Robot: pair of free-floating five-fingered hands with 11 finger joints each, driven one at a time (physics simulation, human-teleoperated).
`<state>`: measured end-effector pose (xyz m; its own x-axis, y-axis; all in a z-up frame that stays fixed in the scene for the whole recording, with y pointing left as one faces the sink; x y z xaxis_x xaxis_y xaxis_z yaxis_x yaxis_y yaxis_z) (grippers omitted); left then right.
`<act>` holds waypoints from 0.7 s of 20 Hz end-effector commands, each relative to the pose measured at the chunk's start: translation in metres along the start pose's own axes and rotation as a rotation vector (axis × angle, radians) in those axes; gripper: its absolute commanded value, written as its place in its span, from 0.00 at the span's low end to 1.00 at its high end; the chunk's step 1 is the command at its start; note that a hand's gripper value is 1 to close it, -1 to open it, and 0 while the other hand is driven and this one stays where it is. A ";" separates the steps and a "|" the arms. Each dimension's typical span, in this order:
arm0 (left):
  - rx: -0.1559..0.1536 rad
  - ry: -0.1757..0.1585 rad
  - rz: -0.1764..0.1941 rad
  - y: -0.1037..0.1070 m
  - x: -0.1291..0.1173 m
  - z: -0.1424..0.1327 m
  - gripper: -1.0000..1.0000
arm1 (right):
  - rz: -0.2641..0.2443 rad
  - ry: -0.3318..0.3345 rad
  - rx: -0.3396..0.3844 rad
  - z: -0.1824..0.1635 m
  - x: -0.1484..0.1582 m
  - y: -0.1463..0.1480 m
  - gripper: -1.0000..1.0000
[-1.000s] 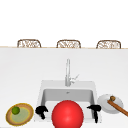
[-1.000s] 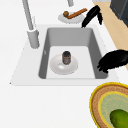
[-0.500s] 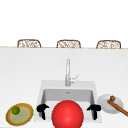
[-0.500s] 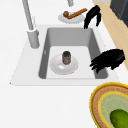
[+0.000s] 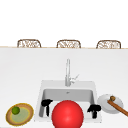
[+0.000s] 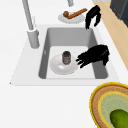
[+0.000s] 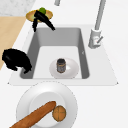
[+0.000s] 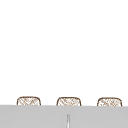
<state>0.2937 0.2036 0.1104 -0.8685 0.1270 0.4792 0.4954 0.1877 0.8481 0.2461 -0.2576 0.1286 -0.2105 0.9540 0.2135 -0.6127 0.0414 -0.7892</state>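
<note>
Red ball: a round red ball [image 5: 67,114] sits at the very front of the front view, covering the near edge of the sink.
Left hand: the left hand [image 6: 93,55] hovers over the near-left part of the sink [image 6: 100,65], fingers loosely bent and spread toward the jar, holding nothing; it also shows at [image 5: 46,103] and [image 7: 41,18].
Right hand: the right hand [image 5: 93,109] hangs over the sink's right front corner, fingers drooping down and relaxed, holding nothing; it also shows at [image 7: 16,60] and [image 6: 92,16].
Jar: a small dark jar [image 6: 66,57] stands upright on a white plate [image 6: 58,68] on the sink floor, well away from the left hand's fingertips; they do not touch.
Left dish: a yellow-rimmed woven plate [image 5: 26,117] lies on the desk [image 5: 20,75] left of the sink, with a green fruit [image 5: 16,110] on it.
Right dish: a white plate [image 7: 27,100] lies on the desk right of the sink, carrying a long brown loaf [image 7: 35,116] and a small round brown thing [image 7: 59,113].
Tap: a tall grey tap [image 5: 67,73] stands at the back rim of the sink.
Far edge: three wicker chair backs [image 5: 68,44] show beyond the desk.
</note>
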 end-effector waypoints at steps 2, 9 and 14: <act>-0.025 0.022 0.030 0.005 -0.025 -0.023 0.00 | 0.000 0.000 0.000 0.000 0.000 0.000 0.50; 0.005 0.032 -0.020 -0.009 -0.066 -0.049 0.00 | -0.002 0.001 -0.001 0.000 0.000 0.000 0.50; -0.015 0.036 -0.019 -0.011 -0.096 -0.069 0.00 | -0.003 0.001 -0.002 0.000 0.000 0.000 0.50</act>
<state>0.3566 0.1358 0.0760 -0.8662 0.1220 0.4846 0.4994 0.1777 0.8479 0.2462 -0.2576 0.1284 -0.2079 0.9542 0.2149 -0.6118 0.0445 -0.7897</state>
